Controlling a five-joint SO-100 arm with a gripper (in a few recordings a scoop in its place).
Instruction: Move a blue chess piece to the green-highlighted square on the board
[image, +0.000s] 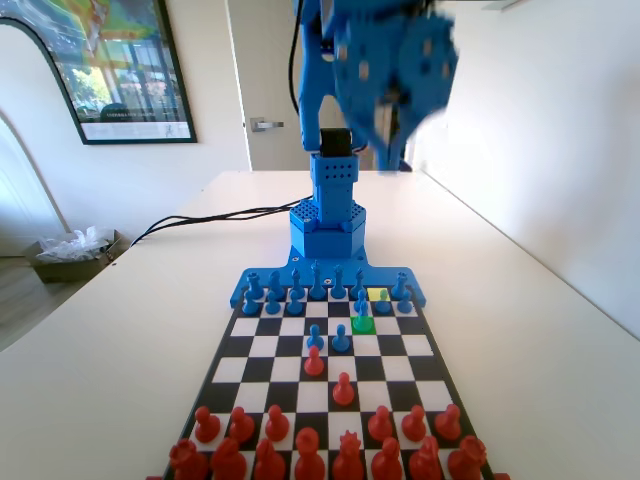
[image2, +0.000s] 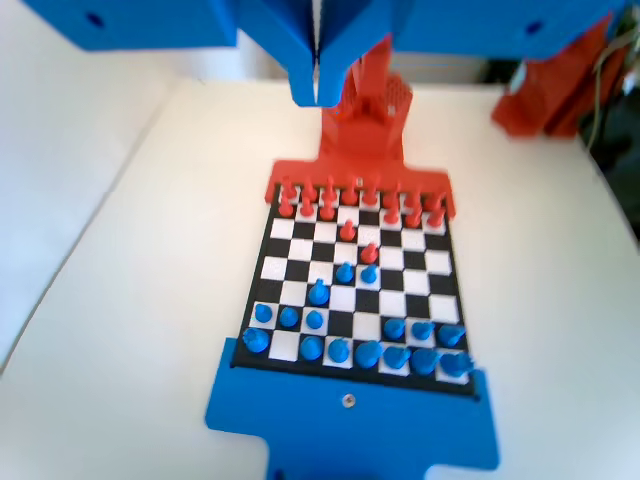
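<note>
The blue chess piece (image: 361, 304) stands upright on the green-highlighted square (image: 364, 325), three rows out from the blue arm's end of the board (image: 400, 345). In the wrist view the same piece (image2: 318, 292) stands ahead of the blue rows on the board (image2: 420, 290). A paler yellow-green square (image: 378, 294) lies just behind it among the blue pieces. My gripper (image: 400, 75) is raised high above the arm's base, blurred. In the wrist view the gripper (image2: 318, 92) hangs far above the board, jaws pressed together with nothing between them.
Two more blue pawns (image: 328, 338) stand near mid-board, facing two advanced red pawns (image: 314, 362) (image: 343, 388). Red pieces (image: 330, 450) fill the near rows. A black cable (image: 200, 218) runs over the table behind the board, to the left.
</note>
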